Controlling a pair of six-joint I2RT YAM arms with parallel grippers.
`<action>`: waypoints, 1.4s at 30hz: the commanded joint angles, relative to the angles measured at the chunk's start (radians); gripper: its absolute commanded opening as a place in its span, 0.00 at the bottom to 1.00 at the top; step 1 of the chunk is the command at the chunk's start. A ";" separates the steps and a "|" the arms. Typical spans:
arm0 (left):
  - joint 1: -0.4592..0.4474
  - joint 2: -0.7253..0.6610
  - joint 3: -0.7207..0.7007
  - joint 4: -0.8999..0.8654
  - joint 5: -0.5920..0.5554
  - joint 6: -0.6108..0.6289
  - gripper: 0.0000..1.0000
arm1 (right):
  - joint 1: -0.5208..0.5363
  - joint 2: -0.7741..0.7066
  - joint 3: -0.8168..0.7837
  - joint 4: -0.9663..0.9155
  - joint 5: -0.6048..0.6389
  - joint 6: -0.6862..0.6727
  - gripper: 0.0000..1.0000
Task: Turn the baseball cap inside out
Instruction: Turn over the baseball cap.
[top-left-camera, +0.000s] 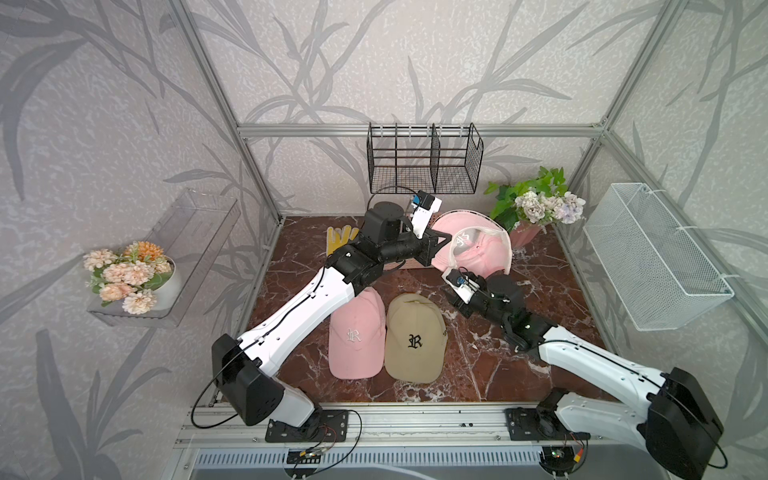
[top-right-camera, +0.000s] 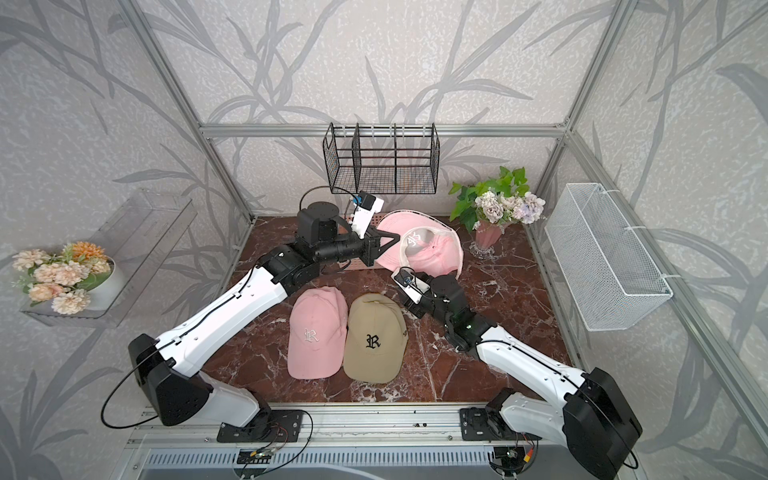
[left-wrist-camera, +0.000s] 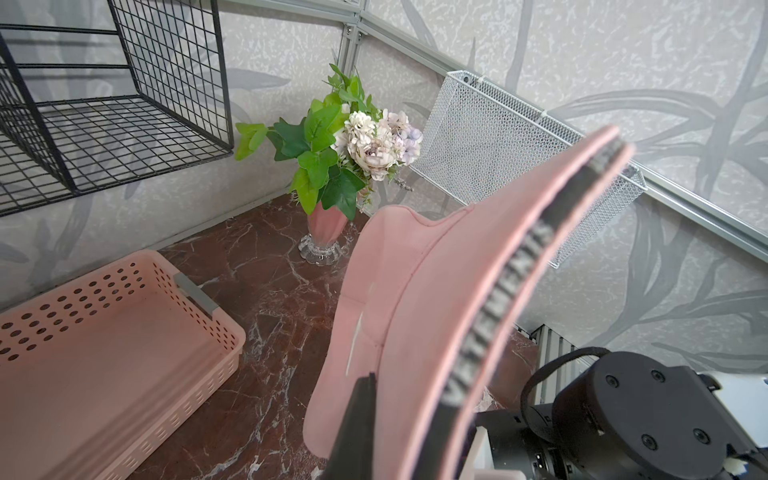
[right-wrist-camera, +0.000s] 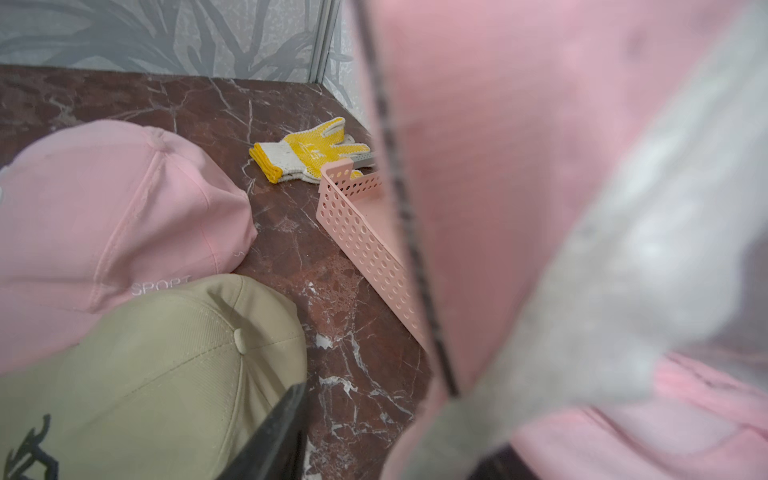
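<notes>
Over marble table (top-left-camera: 478, 365), left hand (top-left-camera: 448, 237) pinches raised pink cap (top-left-camera: 482, 253); right hand (right-wrist-camera: 390, 424) grip unclear.

Right pincer (right-wrist-camera: 397, 419): one tip shows clear of the cap (right-wrist-camera: 519, 166), which is only a close blur in the right wrist view, so the grip is unreadable. In both top views its tips are out of sight at the cap's edge. Left arm (top-left-camera: 316, 299) hides most of the tray (top-right-camera: 376, 219) and part of the glove (top-left-camera: 338, 239).

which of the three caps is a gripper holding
The rear pink cap, gripped by the left gripper; the front pink cap and beige cap lie flat.
</notes>
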 joint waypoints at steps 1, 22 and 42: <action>0.003 -0.038 0.014 0.018 -0.060 0.009 0.00 | 0.000 -0.079 0.023 0.007 0.059 0.027 0.61; 0.006 -0.024 0.002 -0.002 0.119 0.001 0.00 | 0.000 0.013 0.052 0.417 0.313 -0.047 0.00; 0.021 -0.032 -0.004 -0.020 0.008 -0.011 0.00 | -0.037 0.232 0.071 0.649 0.750 -0.054 0.00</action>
